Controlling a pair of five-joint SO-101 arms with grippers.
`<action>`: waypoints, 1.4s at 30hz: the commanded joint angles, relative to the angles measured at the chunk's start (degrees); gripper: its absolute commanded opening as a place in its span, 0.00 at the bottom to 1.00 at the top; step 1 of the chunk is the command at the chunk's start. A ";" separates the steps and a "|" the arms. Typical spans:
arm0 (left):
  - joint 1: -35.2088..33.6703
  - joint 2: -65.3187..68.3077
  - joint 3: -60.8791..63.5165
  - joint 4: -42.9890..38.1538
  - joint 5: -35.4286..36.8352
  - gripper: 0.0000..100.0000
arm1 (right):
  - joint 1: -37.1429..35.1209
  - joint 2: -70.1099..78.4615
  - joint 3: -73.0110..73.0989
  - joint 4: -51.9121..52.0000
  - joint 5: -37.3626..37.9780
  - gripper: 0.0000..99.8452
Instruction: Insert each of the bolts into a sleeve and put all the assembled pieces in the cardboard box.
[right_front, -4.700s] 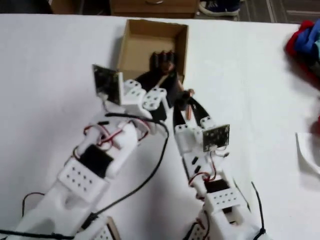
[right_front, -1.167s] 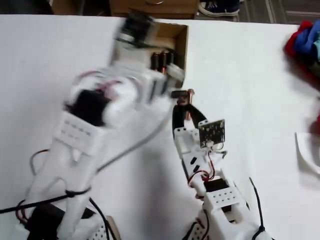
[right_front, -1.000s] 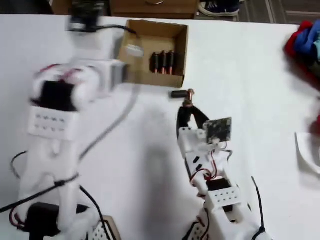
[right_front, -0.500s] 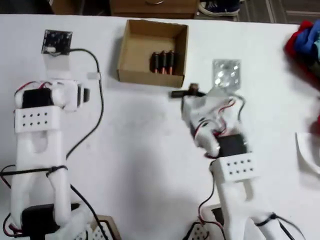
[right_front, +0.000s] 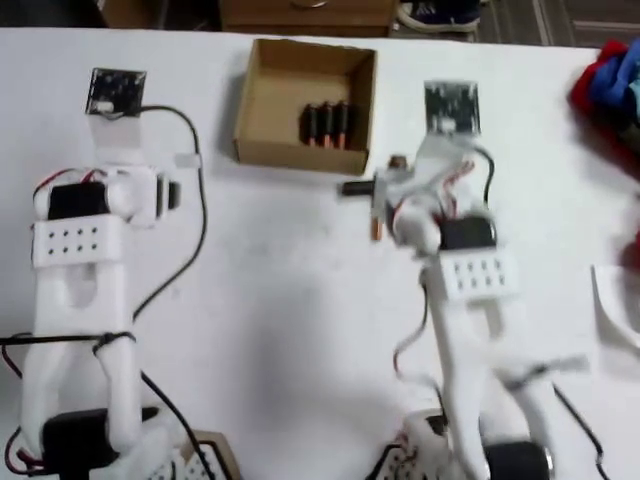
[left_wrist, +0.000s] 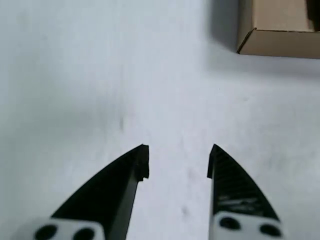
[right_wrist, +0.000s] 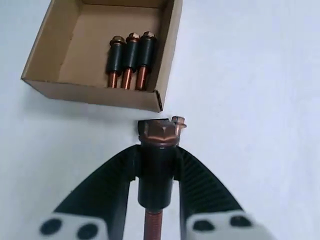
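Right fingers (right_wrist: 197, 175) clamp black sleeve (right_wrist: 156, 172), copper hex bolt (right_wrist: 159, 132) seated through it, threads showing past sleeve; held just short of box (right_wrist: 95, 94), judged ready for drop-in. Three finished pieces (right_wrist: 130, 57) lie side by side inside box. Another bolt (right_front: 355, 187) and a separate sleeve rest on desk (right_wrist: 250, 75) just outside box. Left fingers (left_wrist: 120, 185) moderately apart, empty, off box's corner.
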 joint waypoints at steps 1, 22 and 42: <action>-0.53 -0.53 0.48 -0.79 0.35 0.21 | 0.66 12.26 -20.48 2.07 -1.41 0.02; -0.70 -0.26 8.13 -2.81 0.18 0.21 | -9.45 86.37 -107.52 5.05 -13.98 0.02; -0.53 -0.53 13.67 -6.59 0.35 0.21 | -11.65 92.26 -108.31 5.23 -3.43 0.02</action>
